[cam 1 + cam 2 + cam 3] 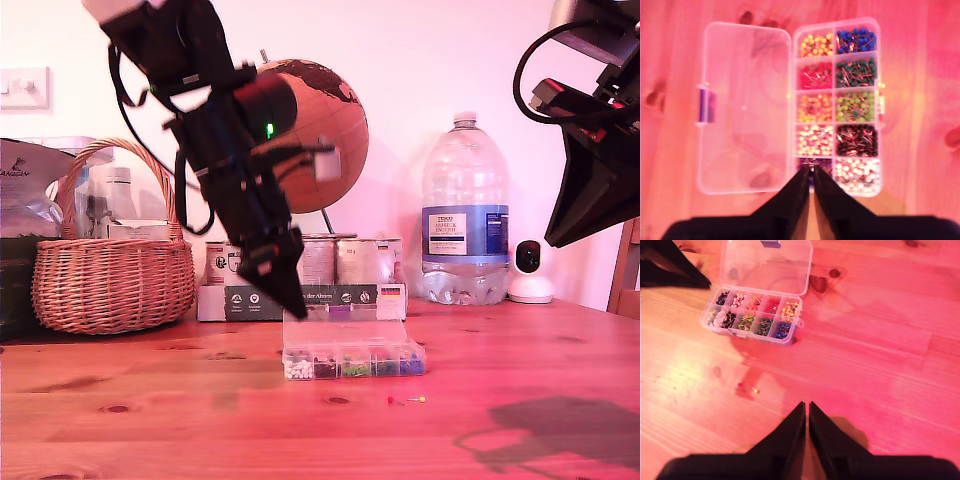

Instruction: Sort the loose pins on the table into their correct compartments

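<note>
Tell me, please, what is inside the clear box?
The clear box holds ten compartments of colour-sorted pins. My first gripper covers part of the purple compartment.

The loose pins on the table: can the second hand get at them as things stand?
Probably yes. The pins lie on bare table, apart from the box, and nothing stands between them and my second hand, which hangs above with its jaws together.
</note>
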You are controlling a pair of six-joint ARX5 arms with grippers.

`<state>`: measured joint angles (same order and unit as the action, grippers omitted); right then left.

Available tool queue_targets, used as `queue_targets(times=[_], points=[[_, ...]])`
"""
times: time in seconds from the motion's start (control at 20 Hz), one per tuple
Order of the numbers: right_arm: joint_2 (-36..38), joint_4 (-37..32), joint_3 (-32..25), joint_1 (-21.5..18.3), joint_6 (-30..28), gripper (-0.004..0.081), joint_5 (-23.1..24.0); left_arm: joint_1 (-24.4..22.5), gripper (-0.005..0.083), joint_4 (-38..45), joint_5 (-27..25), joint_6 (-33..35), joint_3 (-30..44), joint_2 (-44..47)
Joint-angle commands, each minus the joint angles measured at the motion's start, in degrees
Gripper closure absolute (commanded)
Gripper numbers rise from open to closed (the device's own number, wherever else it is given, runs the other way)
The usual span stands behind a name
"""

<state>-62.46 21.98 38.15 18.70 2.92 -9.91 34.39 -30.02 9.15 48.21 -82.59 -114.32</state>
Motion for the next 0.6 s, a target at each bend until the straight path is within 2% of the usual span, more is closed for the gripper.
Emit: queue_targets(times=[0.0,0.55], points=[[0.13,-0.39,0.87,-0.35,0.09,0.0782,-0.02,-0.11,0.0795,0.42,0.35,0.22,1.09,-2.47],[0.13,-0.31,0.87,-0.35,0.09,0.0782,-0.02,-0.15,0.0782,1.05,-0.24,0.17,1.09,-2.47]])
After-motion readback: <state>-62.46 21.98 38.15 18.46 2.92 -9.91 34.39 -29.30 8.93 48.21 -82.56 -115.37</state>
